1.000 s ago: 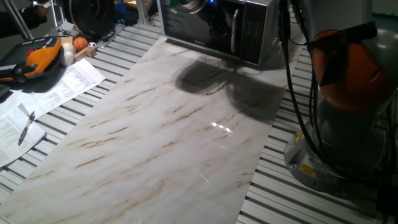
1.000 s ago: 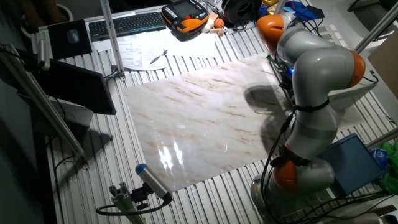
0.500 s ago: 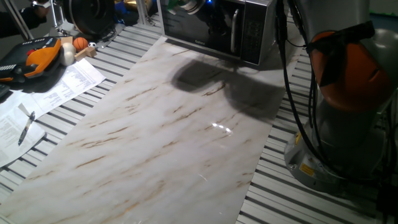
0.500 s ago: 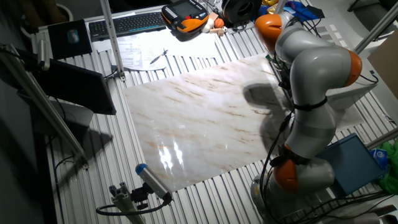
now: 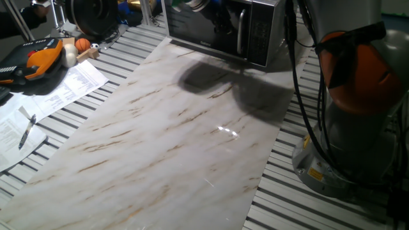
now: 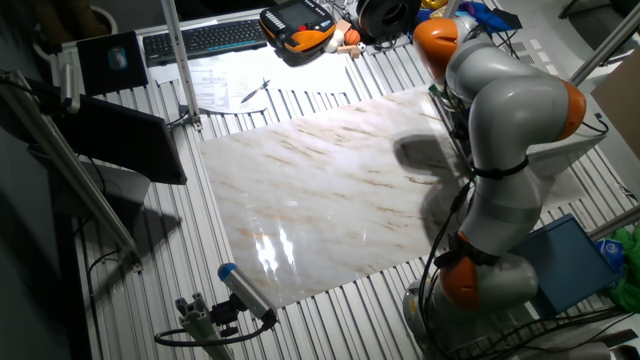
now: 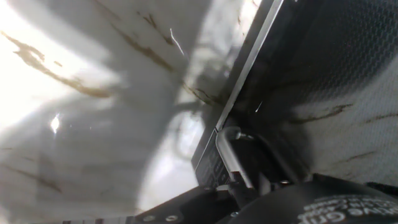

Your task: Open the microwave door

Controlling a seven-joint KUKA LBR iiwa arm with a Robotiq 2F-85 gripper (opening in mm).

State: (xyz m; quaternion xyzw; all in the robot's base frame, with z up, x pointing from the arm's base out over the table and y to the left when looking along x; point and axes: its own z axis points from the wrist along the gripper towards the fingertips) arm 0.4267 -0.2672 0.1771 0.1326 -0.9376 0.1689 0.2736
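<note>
The microwave door (image 5: 208, 25), on the microwave (image 5: 255, 29) at the worktop's (image 5: 172, 128) far edge, looks shut. Its bar handle (image 7: 230, 152) shows at the lower centre of the hand view, just beside the claw (image 7: 249, 186); whether the claw is open or closed I cannot tell. A poor hook could slip off. The other fixed view hides the door behind the arm (image 6: 510, 110).

Marble-patterned board (image 5: 172, 134), centre of frame, on a ribbed metal table (image 5: 307, 204). Upper left of one fixed view: orange-and-black pendant (image 5: 35, 57), orange ball (image 5: 83, 45), printed sheets (image 5: 67, 86), pen (image 5: 27, 131). Other fixed view: keyboard (image 6: 190, 38) at top, dark monitor (image 6: 130, 145) at left, blue-tipped cylinder (image 6: 245, 290) at bottom.
</note>
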